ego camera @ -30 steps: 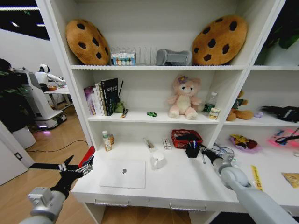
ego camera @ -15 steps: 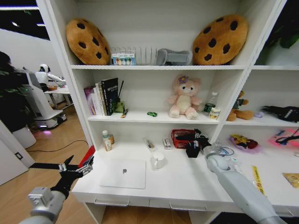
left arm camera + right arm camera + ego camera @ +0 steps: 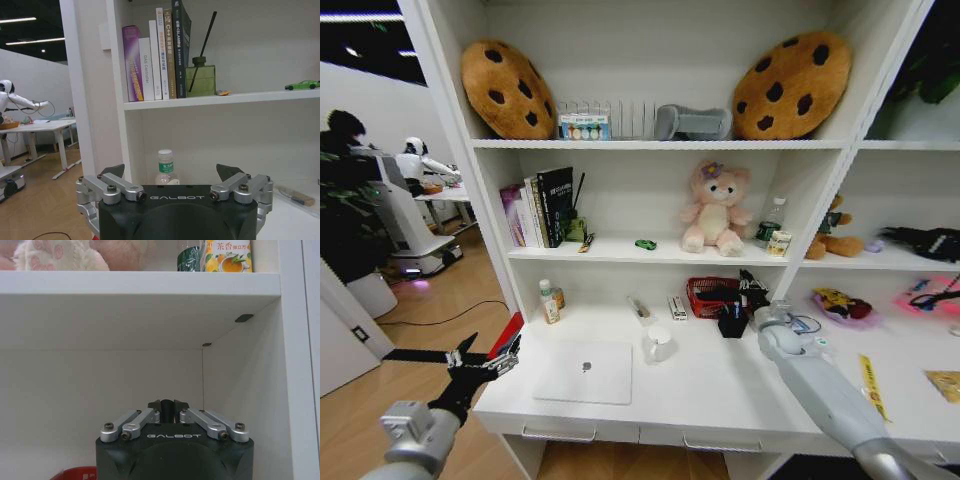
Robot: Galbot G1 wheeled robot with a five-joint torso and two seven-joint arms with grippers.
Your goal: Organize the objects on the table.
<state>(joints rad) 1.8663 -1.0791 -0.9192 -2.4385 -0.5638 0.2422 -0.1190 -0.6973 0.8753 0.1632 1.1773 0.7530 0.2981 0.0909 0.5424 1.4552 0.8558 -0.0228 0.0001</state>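
Observation:
On the white table (image 3: 720,395) lies a silver laptop (image 3: 585,372) at the front left. A black pen cup (image 3: 732,322) stands in front of a red basket (image 3: 716,296). My right gripper (image 3: 752,288) hovers just above and to the right of the cup. Seen from the right wrist, this gripper (image 3: 167,405) is nearly shut, with something thin held between its tips. My left gripper (image 3: 480,362) hangs open off the table's left end, and the left wrist view also shows it (image 3: 171,175) open and holding nothing. A green toy car (image 3: 645,244) and a green-labelled bottle (image 3: 767,232) sit on the shelf above.
A white mug (image 3: 657,345) stands beside the laptop. A small bottle (image 3: 550,302), loose pens (image 3: 640,310) and a small box (image 3: 677,307) line the back of the table. Books (image 3: 542,208) and a pink plush bear (image 3: 714,212) fill the shelf overhead, which hangs low above my right gripper.
My right gripper has risen from the right of the pen cup and moved back, ending above the cup by the basket. The left arm has not moved.

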